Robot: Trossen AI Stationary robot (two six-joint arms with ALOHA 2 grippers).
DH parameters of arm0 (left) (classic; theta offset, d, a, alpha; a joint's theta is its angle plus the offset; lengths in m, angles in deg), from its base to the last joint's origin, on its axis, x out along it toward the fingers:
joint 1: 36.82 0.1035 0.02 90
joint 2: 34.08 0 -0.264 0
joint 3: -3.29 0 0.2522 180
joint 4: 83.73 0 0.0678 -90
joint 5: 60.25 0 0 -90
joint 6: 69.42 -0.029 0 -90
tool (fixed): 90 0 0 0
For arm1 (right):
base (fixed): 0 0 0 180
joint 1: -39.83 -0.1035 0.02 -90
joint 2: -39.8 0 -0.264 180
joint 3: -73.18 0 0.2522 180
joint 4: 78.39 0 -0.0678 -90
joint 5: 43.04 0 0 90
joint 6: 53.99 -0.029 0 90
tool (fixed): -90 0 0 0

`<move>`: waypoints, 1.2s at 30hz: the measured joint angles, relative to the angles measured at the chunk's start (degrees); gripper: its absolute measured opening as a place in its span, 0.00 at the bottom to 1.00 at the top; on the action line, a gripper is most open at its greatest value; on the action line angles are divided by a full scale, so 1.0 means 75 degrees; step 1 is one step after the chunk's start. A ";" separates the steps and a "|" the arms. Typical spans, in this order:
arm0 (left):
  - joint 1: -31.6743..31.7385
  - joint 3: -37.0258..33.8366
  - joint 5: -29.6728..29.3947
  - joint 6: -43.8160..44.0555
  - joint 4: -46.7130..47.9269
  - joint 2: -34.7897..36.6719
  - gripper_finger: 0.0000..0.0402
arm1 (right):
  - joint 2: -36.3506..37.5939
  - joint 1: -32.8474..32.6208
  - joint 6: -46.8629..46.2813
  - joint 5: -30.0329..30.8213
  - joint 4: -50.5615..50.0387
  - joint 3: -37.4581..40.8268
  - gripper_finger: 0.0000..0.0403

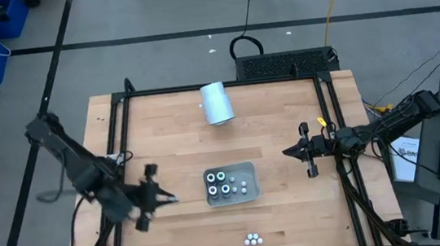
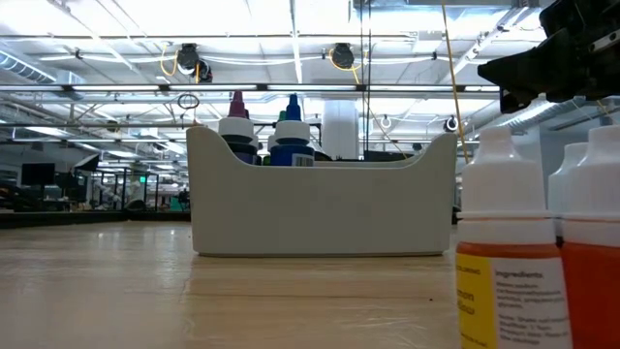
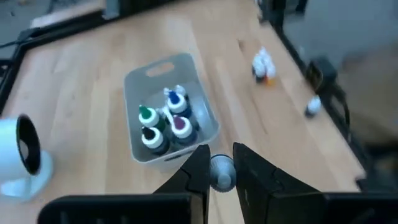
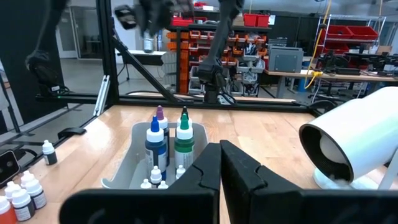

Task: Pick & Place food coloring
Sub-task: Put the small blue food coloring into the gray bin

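Wide wooden desk point(image 1: 171, 128). Grey tray point(image 1: 248, 169) in the middle, holding big and small food coloring bottles point(image 3: 163, 122). Right gripper point(image 1: 308, 153) waited near the desk's right side, fingers pressed together. Left gripper point(image 3: 220, 169) hung beside the tray, fingers clamped on a small white bottle point(image 3: 221, 173). Best to lift over the rim slowly, then let go low and gently. More tiny bottles point(image 1: 253, 238) stood near the front edge.

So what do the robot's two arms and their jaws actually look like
Both arms are dark, nearly black, built of slim jointed segments. The left gripper and the right gripper each end in two angular, wedge-shaped black jaws that taper toward the tips, plain and unmarked. A small block sticks out beside each wrist. Near the right arm's wrist there is a small orange-yellow spot.
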 joint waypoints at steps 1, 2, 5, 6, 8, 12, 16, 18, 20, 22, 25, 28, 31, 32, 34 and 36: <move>-0.0007 -0.0716 -0.0057 0.0075 -0.0655 0.0531 0.13 | 0.0000 -0.0003 0.0039 0.0000 0.0003 0.0000 0.00; -0.0007 -0.1403 -0.0066 0.0133 -0.1281 0.1032 0.13 | 0.0000 0.0000 0.0052 0.0000 0.0002 0.0000 0.00; 0.0000 -0.3312 -0.0142 0.0257 -0.2880 0.2312 0.13 | 0.0000 -0.0001 0.0050 0.0000 0.0005 0.0000 0.00; 0.0018 -0.3887 -0.0200 0.0258 -0.3358 0.2651 0.13 | 0.0000 -0.0003 0.0048 0.0000 0.0007 0.0000 0.00; 0.0098 -0.4840 -0.0298 0.0253 -0.4164 0.3210 0.13 | 0.0002 -0.0002 0.0045 0.0000 0.0008 -0.0003 0.00; 0.0346 -0.6200 -0.0320 0.0257 -0.5403 0.3918 0.13 | 0.0000 -0.0003 0.0045 0.0000 0.0030 0.0000 0.00; 0.0598 -0.6728 -0.0202 0.0378 -0.6048 0.4145 0.13 | 0.0000 0.0000 0.0042 0.0000 0.0038 -0.0003 0.00; 0.0726 -0.6706 -0.0098 0.0495 -0.6046 0.4122 0.13 | 0.0000 0.0000 0.0042 0.0001 0.0038 0.0000 0.00; 0.0855 -0.6509 -0.0005 0.0565 -0.6044 0.4043 0.13 | 0.0000 -0.0001 0.0048 0.0001 0.0038 0.0000 0.00; 0.1005 -0.6148 0.0148 0.0565 -0.6058 0.3881 0.13 | 0.0003 -0.0003 0.0051 0.0003 0.0044 0.0000 0.00; 0.1242 -0.5355 0.0371 0.0344 -0.5993 0.3319 0.13 | 0.0000 0.0000 0.0054 0.0003 0.0067 0.0000 0.00; 0.1510 -0.4178 0.0514 -0.0038 -0.5696 0.2327 0.13 | 0.0000 -0.0003 0.0060 0.0006 0.0070 0.0000 0.00; 0.1861 -0.2700 0.0560 -0.0074 -0.4869 0.1016 0.13 | 0.0002 -0.0002 0.0063 0.0008 0.0070 0.0000 0.00; 0.1992 -0.2134 0.0618 -0.0063 -0.4529 0.0525 0.13 | 0.0001 -0.0001 0.0064 0.0009 0.0070 0.0000 0.00; 0.2249 -0.1023 0.0838 -0.0115 -0.3782 -0.0457 0.13 | 0.0003 -0.0002 0.0063 0.0009 0.0070 -0.0003 0.00; 0.2486 0.0083 0.1036 -0.0222 -0.2898 -0.1418 0.13 | 0.0000 -0.0002 0.0064 0.0008 0.0070 -0.0003 0.00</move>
